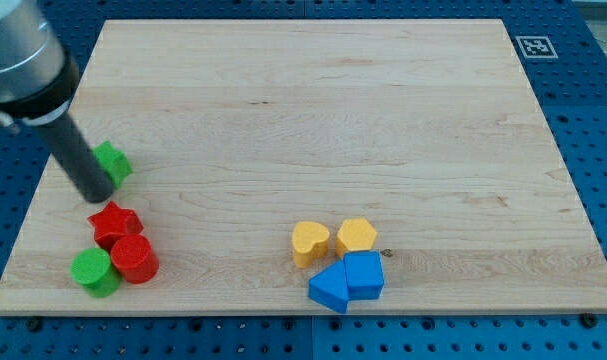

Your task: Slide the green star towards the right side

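Observation:
The green star (114, 164) lies near the board's left edge, partly hidden behind my dark rod. My tip (96, 195) rests on the board just left of and below the star, touching or almost touching it. Below it sit a red star (114, 222), a red cylinder (135, 259) and a green cylinder (94, 271), close together.
The wooden board (313, 120) fills the view on a blue pegboard. At the bottom middle lie a yellow heart (309, 242), a yellow hexagon (356, 236), a blue block (365, 274) and a blue triangular block (330, 288). A marker tag (533, 46) sits at the top right.

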### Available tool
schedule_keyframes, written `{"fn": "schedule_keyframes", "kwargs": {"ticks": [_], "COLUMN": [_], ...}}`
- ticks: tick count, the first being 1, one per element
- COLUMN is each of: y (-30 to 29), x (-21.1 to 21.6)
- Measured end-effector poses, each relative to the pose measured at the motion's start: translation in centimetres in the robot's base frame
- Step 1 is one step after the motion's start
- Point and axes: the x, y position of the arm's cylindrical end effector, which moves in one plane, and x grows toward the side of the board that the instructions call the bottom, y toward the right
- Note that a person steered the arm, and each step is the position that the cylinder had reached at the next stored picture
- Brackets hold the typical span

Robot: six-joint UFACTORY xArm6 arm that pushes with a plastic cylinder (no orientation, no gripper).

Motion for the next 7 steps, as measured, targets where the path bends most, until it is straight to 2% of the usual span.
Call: {"fn": "schedule_keyframes", "kwargs": {"ticks": [1, 3, 4, 7], "y": [1.2, 0.4, -0.6, -4.6], "x": [-2.0, 2.6, -0.8, -4.0]}}
